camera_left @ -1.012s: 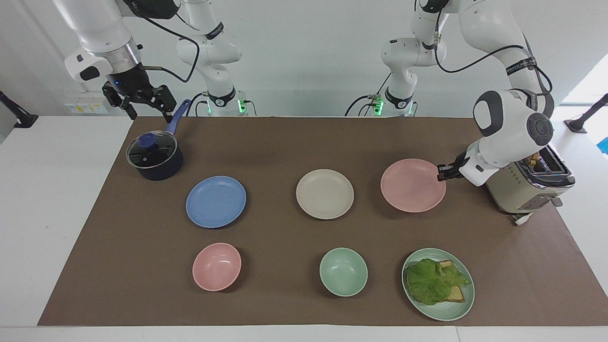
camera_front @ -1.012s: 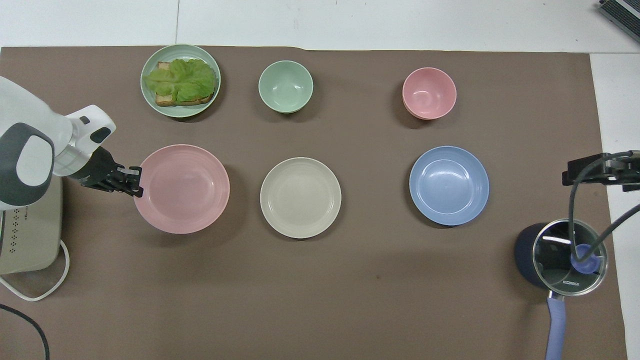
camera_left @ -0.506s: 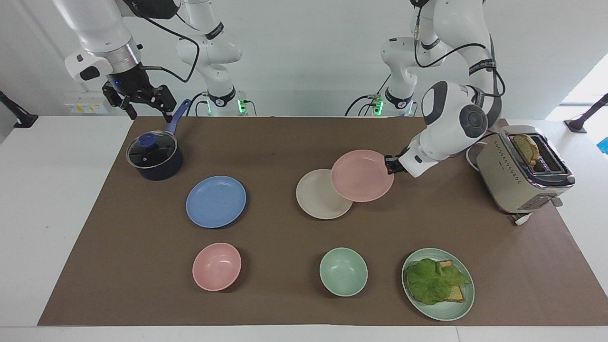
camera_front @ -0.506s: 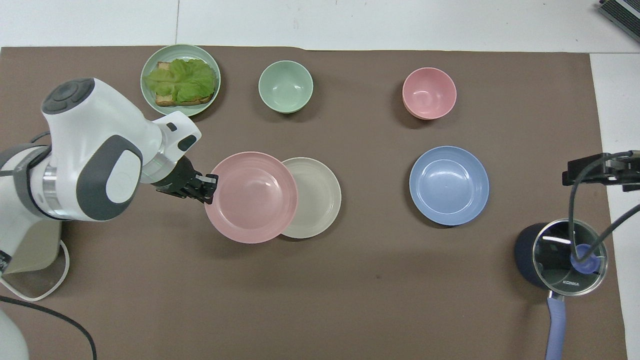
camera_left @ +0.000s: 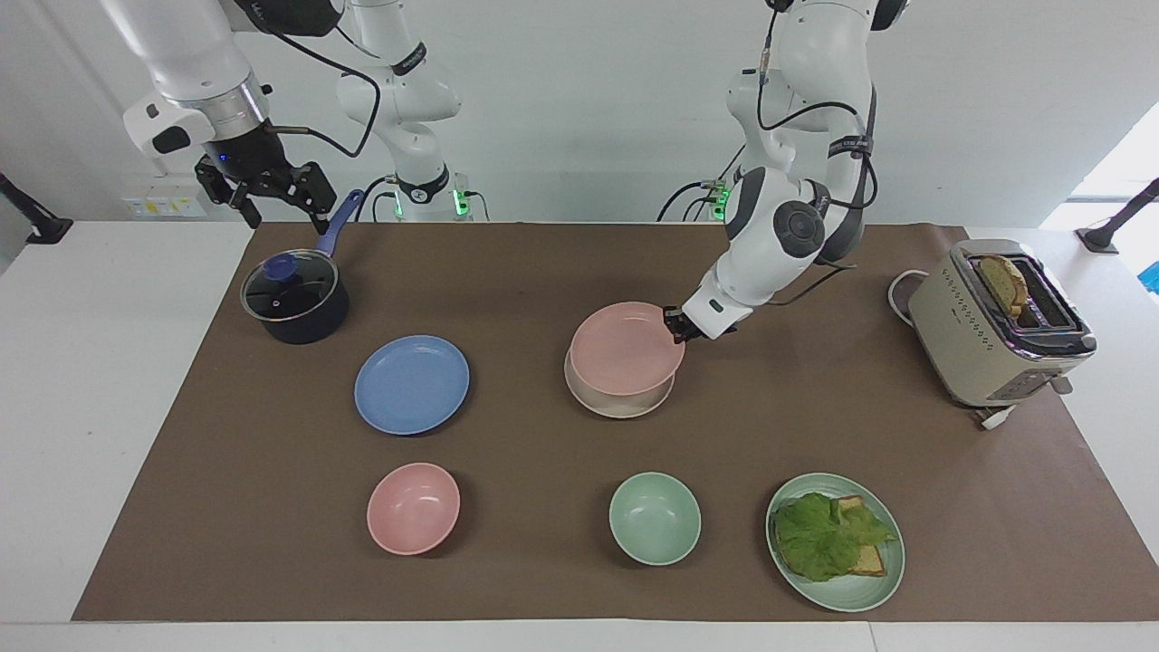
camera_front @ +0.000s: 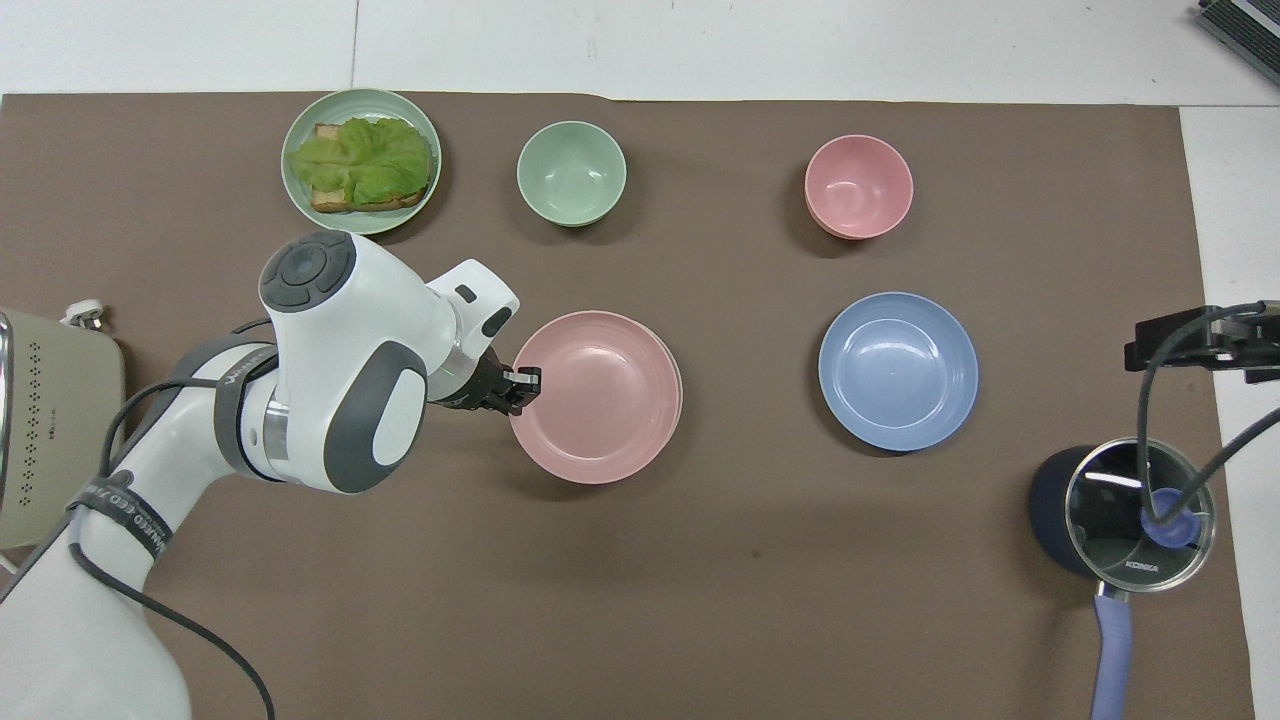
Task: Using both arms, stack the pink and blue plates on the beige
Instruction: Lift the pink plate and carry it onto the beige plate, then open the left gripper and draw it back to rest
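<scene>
From overhead I can barely see the beige plate (camera_front: 681, 400); the pink plate (camera_front: 600, 396) covers it but for a thin sliver at one edge. In the facing view only its rim nearest the camera (camera_left: 619, 405) shows under the pink one. I can't tell whether the two plates touch. The left gripper (camera_left: 675, 324) is in plain view, its fingertips closed on the pink rim. The right gripper (camera_front: 1205, 343) is cut off by the overhead picture's edge, as are the toaster (camera_front: 45, 420) and the saucepan (camera_front: 1120, 520) handle.
</scene>
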Robot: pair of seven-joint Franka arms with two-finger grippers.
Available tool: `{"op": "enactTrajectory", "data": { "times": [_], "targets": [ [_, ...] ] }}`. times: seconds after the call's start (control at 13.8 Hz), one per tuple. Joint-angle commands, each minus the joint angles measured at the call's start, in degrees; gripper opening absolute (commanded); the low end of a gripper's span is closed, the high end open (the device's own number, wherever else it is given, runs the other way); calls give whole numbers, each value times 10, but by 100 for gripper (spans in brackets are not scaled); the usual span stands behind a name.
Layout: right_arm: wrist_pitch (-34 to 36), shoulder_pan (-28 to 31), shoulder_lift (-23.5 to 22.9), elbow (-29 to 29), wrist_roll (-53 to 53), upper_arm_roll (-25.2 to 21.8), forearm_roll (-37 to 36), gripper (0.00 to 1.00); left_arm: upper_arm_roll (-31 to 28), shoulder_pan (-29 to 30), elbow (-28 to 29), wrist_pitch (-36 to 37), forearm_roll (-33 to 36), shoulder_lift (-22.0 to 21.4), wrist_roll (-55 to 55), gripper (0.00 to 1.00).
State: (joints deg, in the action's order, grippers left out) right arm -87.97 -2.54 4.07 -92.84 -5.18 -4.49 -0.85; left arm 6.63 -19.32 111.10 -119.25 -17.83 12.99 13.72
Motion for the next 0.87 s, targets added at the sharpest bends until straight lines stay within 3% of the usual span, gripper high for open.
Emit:
{"op": "enactTrajectory", "data": {
  "times": [0.0, 0.07, 0.14, 0.22, 0.29, 0.65, 0.8],
  "targets": [
    [3, 6, 6, 0, -9, 4, 4, 100, -10, -20, 17, -32, -12, 3, 4, 0],
    [3, 6, 6, 0, -9, 4, 4, 100, -9, -20, 17, -33, -11, 3, 3, 0],
    [3, 6, 6, 0, -9, 4, 4, 100, -10, -21, 17, -33, -11, 3, 1, 25],
    [3, 6, 6, 0, -9, 4, 4, 100, -9, -22, 17, -34, -11, 3, 0, 90],
    [3, 6, 6, 0, -9, 4, 4, 100, -10, -23, 17, -34, -11, 3, 2, 100],
    [3, 6, 6, 0, -9, 4, 4, 100, -16, -8, 5, -27, -1, 2, -2, 100],
    [2, 6, 6, 0, -9, 4, 4, 100, -16, 40, -15, 5, 39, -3, -9, 100]
  ]
}}
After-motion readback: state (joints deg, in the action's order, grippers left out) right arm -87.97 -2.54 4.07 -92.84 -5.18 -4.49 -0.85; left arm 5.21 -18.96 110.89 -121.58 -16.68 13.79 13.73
